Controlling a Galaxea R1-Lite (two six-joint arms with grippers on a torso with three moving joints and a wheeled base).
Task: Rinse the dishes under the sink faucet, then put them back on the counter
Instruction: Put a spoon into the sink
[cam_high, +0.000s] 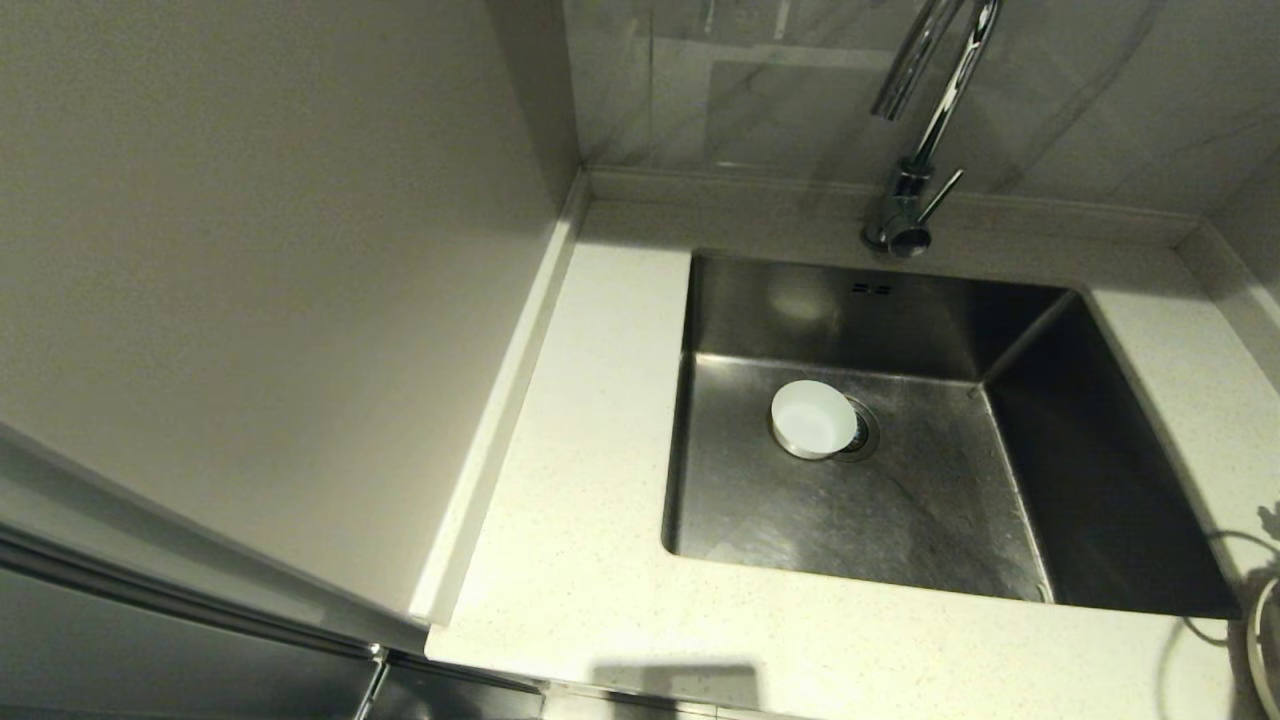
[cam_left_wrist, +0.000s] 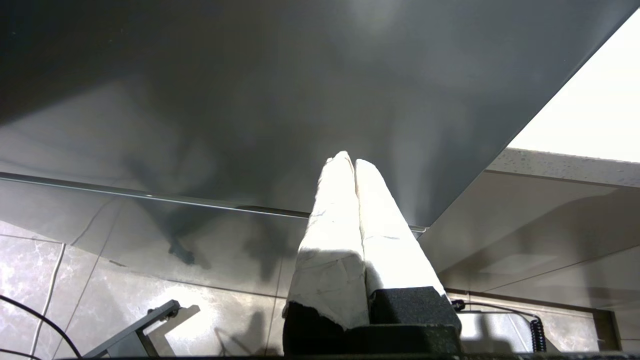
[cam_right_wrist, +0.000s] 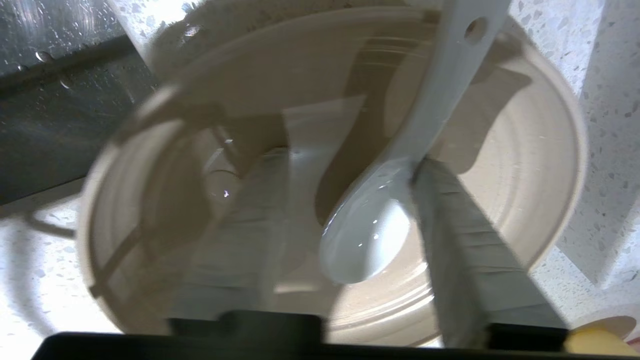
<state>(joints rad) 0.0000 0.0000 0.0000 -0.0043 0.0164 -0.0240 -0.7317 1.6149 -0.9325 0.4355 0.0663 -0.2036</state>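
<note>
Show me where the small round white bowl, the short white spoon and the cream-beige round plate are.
small round white bowl (cam_high: 813, 418), head view, inner floor
short white spoon (cam_right_wrist: 367, 235), right wrist view, its scoop
cream-beige round plate (cam_right_wrist: 525, 165), right wrist view, inner slope

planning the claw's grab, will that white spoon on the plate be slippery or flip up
Probably slippery: the white spoon looks glossy and wet. It may pivot, since its handle leans on the plate rim. Looks stiff, likely chippable.

The head camera looks steeply down on the deep square stainless-steel sink; the left wrist camera faces a dark cabinet panel, sharing that panel and the white counter's edge with the head view; the right wrist camera hovers close above the flat cream-beige round plate, outside the head view.
</note>
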